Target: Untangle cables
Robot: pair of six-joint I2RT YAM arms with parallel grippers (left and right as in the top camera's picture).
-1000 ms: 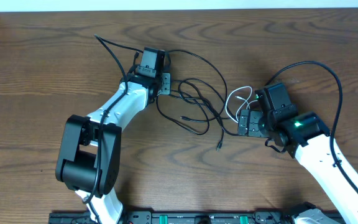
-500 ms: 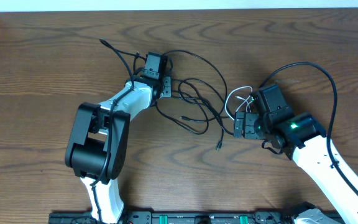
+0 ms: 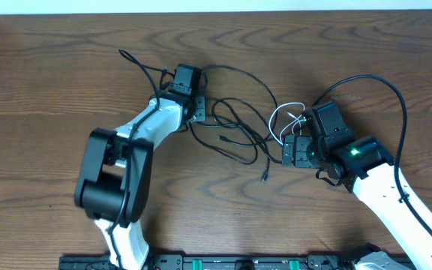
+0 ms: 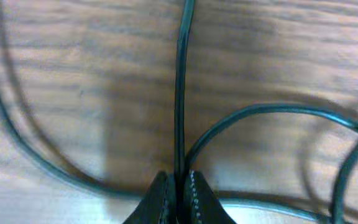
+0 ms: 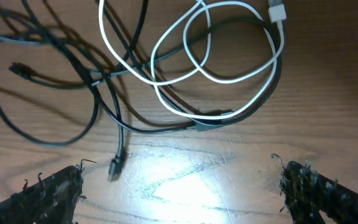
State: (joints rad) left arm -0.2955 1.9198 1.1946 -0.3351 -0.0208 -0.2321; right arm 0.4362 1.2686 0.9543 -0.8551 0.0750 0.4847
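Several thin black cables (image 3: 240,129) lie tangled in loops at the middle of the table, with a white cable (image 3: 285,112) coiled at their right side. My left gripper (image 3: 198,111) is at the tangle's left edge, shut on one black cable (image 4: 180,93) that runs straight up from its fingertips (image 4: 194,199). My right gripper (image 3: 286,148) stands open just below the white cable (image 5: 229,59), its frayed pads (image 5: 48,193) wide apart over bare wood. A loose black plug end (image 5: 115,167) lies near its left pad.
The thicker black arm cables (image 3: 385,86) arc over the wood behind each arm, one near the left gripper (image 3: 137,64) and one over the right arm. A plug tip (image 3: 265,176) lies below the tangle. The wooden table (image 3: 51,90) extends left.
My left gripper has closed onto the black cable, and the left arm shifted a little. The right gripper edged slightly left and stayed open.
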